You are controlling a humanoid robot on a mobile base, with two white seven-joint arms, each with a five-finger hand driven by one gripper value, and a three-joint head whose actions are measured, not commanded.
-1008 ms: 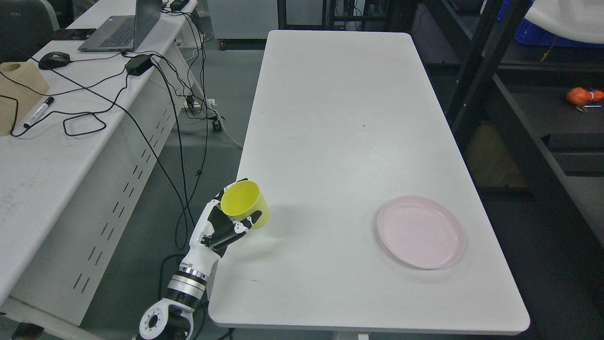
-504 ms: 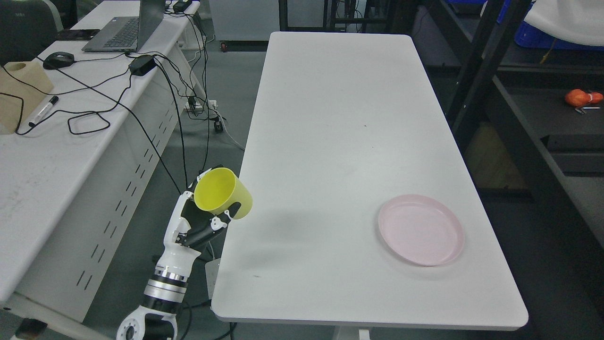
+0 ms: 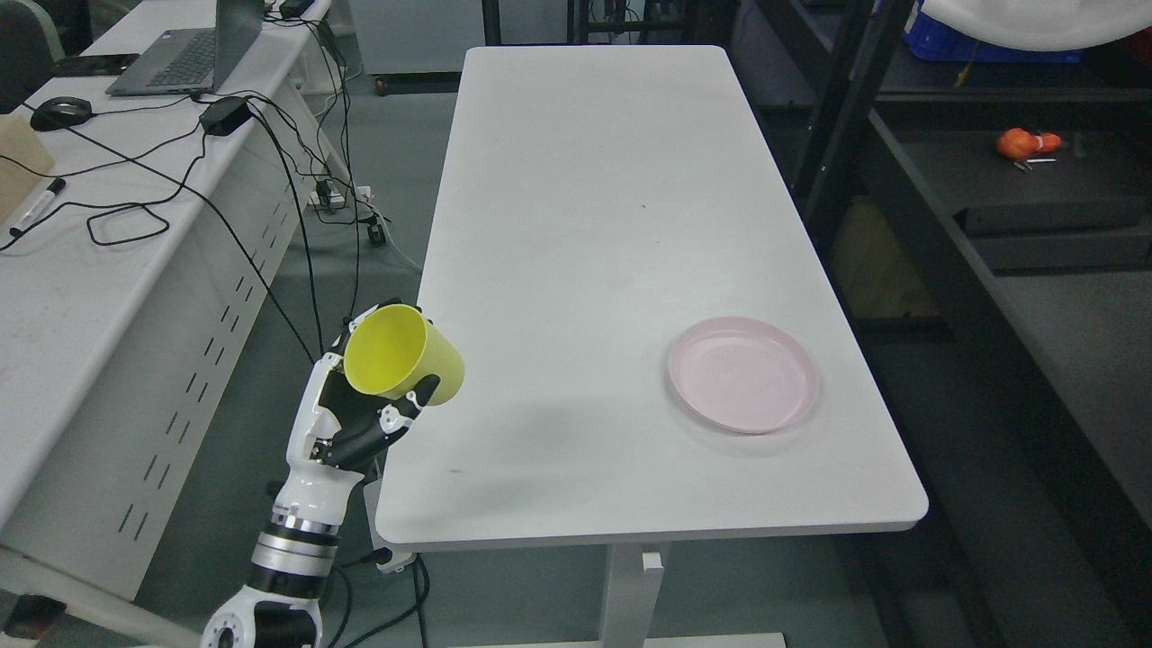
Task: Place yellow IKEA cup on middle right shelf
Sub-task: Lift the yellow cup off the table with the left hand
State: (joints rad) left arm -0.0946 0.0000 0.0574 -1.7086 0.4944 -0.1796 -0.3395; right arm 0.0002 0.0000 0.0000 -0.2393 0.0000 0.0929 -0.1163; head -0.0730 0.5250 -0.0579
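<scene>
Cables (image 3: 135, 193) trail in black loops across a white side desk (image 3: 81, 297) at far left, where a laptop (image 3: 184, 54), a mouse (image 3: 61, 112) and a marker pen (image 3: 34, 203) sit near its back end. Just right of that desk, over the grey floor (image 3: 243, 504) in the gap between the 2 pieces of furniture, the robot's left arm rises from the bottom edge, its white and black left hand (image 3: 355, 409) wrapped around the yellow cup (image 3: 402, 353). The fingers (image 3: 409, 405) are curled tight against the cup's wall from below and behind, gripping it firmly. The cup is held in the air, tilted, with its open mouth turned up and toward the left and its base pointing toward the worktop (image 3: 594, 225), level with that worktop's left edge near the front corner and resting on nothing. The long white worktop fills the middle of the view, bare except for a pink plate (image 3: 743, 373) lying flat near its right edge toward the front. Beyond the right edge stands a dark shelf unit (image 3: 909, 225) with black uprights; an orange object (image 3: 1021, 142) lies on one of its dark shelves at upper right, well apart from the cup. The right arm does not show.
</scene>
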